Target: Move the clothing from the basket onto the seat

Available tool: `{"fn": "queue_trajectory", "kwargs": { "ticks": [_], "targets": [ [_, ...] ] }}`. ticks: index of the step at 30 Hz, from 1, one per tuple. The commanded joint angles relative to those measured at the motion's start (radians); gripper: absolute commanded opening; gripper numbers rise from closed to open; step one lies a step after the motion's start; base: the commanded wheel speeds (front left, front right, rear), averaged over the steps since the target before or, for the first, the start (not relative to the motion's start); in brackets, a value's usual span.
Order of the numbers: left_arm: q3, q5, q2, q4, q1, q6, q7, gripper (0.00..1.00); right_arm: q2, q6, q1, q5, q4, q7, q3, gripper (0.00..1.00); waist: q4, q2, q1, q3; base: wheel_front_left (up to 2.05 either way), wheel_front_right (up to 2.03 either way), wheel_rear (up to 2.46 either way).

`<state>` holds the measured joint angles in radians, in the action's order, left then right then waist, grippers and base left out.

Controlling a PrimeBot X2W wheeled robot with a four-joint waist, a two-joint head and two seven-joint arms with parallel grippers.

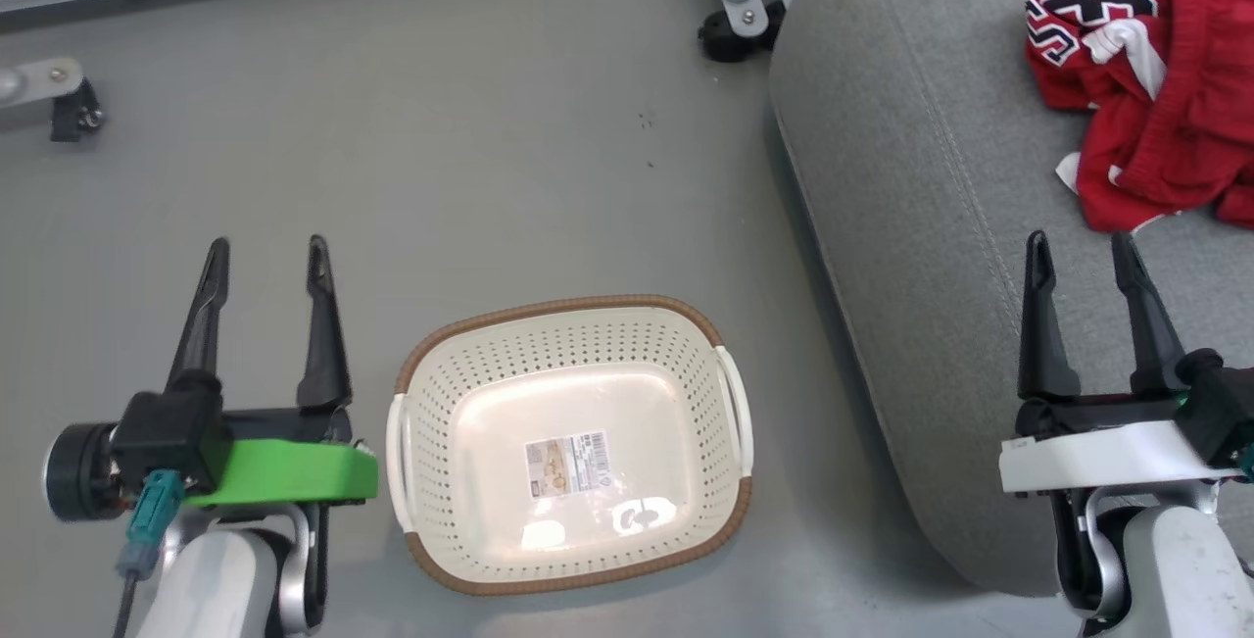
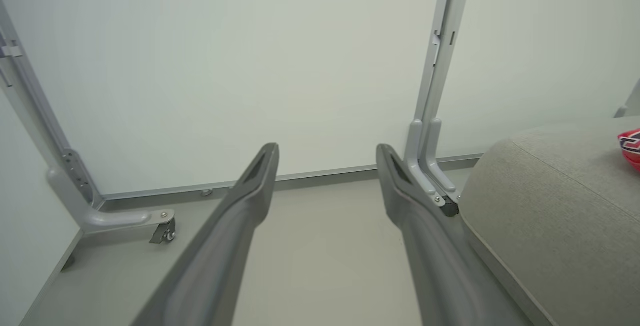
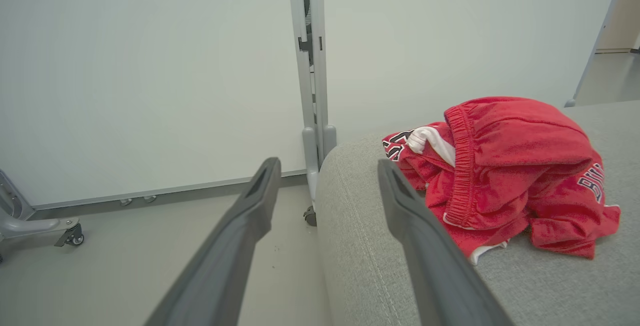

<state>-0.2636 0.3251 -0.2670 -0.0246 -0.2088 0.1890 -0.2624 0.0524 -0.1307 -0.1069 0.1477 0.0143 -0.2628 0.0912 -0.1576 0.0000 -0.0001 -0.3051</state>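
Two pairs of dark fingers are showing, one on each arm. The left fingers [image 1: 321, 344] are standing wide apart over the grey floor [image 1: 490, 128], and the floor is showing through the gap between them. The right fingers [image 1: 1040, 334] are spread just as wide, hanging over the near edge of the seat [image 1: 931, 177], and they are gripping no cloth.

One basket [image 1: 558, 305] is sitting on the floor between the two pairs. It is just to the right of the left fingers' base and well to the left of the right fingers. Its cream bottom is lying bare and is showing one label sticker [image 1: 566, 462].

One grey seat is stretching away under and beyond the right fingers. In the left wrist view its rounded corner [image 2: 550, 206] is lying to the right of the left fingers.

The clothing [image 1: 1156, 99], two red garments in one heap, is resting on the seat just beyond the right fingers' tips and slightly to their right. In the right wrist view the heap [image 3: 500, 166] is sitting ahead and to the right of the fingers. A ribbed waistband is facing them, and black-and-white lettering is showing at both ends. Whether a tip is touching the cloth I cannot tell.

Farthest off, two grey caster feet [image 1: 735, 21] are standing at the pale wall panels.
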Motion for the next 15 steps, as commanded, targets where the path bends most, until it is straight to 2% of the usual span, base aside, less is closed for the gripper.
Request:
{"fn": "queue_trajectory", "kwargs": {
  "ticks": [1,7,15],
  "targets": [
    [0.034,0.008,0.008,-0.009,0.040,0.007,-0.003,1.00,0.001,0.000,0.018,-0.009,0.005,-0.003,-0.014,1.00,0.087,0.0000,0.0001,0.078,0.00,0.00,0.00],
    [0.135,-0.028,0.048,-0.032,0.125,-0.027,-0.003,1.00,0.000,0.000,0.055,-0.027,-0.002,0.010,-0.057,1.00,0.140,0.0000,0.0001,0.133,0.00,0.00,0.00],
    [0.156,-0.083,0.100,-0.090,0.195,-0.093,-0.003,1.00,0.000,0.000,0.132,-0.043,0.018,0.050,-0.088,1.00,0.155,0.0000,0.0001,0.204,0.00,0.00,0.00]
  ]
}}
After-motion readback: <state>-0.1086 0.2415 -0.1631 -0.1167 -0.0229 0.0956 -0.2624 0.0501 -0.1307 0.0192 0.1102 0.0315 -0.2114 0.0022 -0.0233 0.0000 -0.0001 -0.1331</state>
